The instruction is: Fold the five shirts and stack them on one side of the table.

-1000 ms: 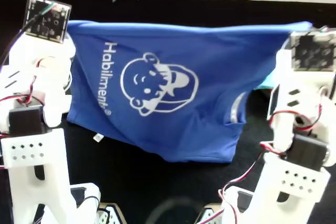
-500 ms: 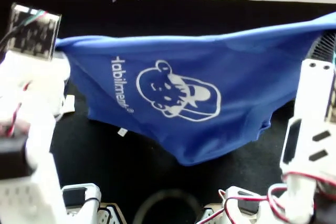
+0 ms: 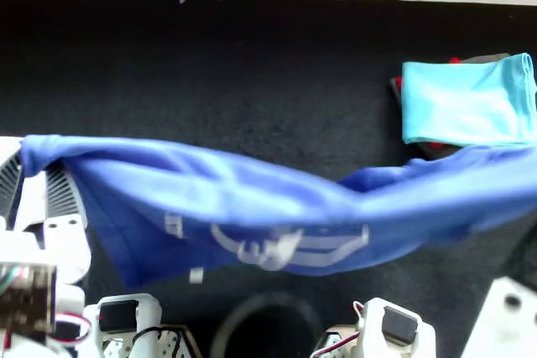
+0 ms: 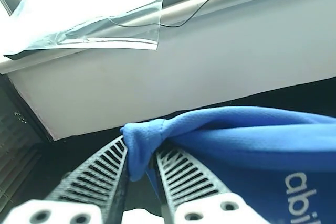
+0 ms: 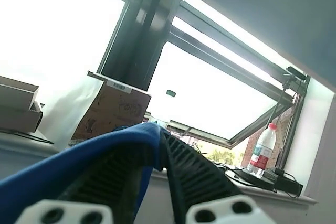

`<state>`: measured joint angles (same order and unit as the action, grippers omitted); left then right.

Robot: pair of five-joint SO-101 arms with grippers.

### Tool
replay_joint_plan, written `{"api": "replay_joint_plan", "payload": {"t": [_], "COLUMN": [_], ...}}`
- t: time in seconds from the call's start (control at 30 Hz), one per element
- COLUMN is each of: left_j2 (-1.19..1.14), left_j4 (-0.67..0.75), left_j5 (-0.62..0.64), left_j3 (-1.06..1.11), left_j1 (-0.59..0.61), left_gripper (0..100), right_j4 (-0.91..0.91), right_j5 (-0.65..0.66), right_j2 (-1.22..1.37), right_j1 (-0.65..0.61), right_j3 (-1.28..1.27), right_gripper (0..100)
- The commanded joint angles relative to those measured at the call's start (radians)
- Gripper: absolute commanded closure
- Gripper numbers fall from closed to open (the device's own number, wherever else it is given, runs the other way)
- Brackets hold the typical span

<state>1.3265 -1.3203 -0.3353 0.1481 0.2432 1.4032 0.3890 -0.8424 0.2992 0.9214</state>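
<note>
High view gives you the shirt [image 3: 277, 199] strung in the air along the counter's [image 3: 210, 64] near edge, long axis side to side. The left claw [image 4: 140, 155] pinches one corner and the right claw [image 5: 157, 161] grips the other. The stack [image 3: 466, 102] sits by the right edge, nearer your right claw.
</note>
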Motion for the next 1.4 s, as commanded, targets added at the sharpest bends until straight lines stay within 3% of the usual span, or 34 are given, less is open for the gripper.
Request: {"api": "replay_joint_plan", "payload": {"t": [0.0, 0.2, 0.43, 0.6, 0.77, 0.9, 1.03, 1.23, 1.37], "left_j2": [0.013, 0.007, 0.007, -0.022, -0.255, -0.510, -0.757, -1.026, -1.179], "left_j4": [0.005, 0.014, 0.195, 0.367, 0.514, 0.594, 0.591, 0.423, 0.327], "left_j5": [0.008, 0.008, 0.005, 0.005, 0.005, 0.005, 0.005, 0.003, 0.003], "left_j3": [-0.024, 0.019, 0.317, 0.533, 0.591, 0.498, 0.266, -0.120, -0.266], "left_j1": [0.027, 0.079, 0.079, 0.077, 0.031, -0.024, -0.035, -0.031, -0.036], "left_gripper": [99, 99, 99, 99, 99, 99, 99, 99, 99], "right_j4": [0.018, 0.010, -0.059, -0.220, -0.432, -0.501, -0.499, -0.383, -0.262], "right_j5": [-0.003, -0.008, -0.008, -0.005, -0.006, -0.008, -0.008, -0.008, -0.008], "right_j2": [0.013, 0.045, 0.180, 0.262, 0.332, 0.440, 0.559, 0.730, 0.855], "right_j1": [0.015, 0.007, 0.005, -0.036, -0.096, -0.114, -0.114, -0.117, -0.119], "right_j3": [0.053, 0.010, -0.315, -0.680, -0.947, -0.934, -0.763, -0.409, -0.285], "right_gripper": [99.1, 99.1, 99.1, 99.1, 99.1, 99.1, 99.1, 99.1, 99.1]}}
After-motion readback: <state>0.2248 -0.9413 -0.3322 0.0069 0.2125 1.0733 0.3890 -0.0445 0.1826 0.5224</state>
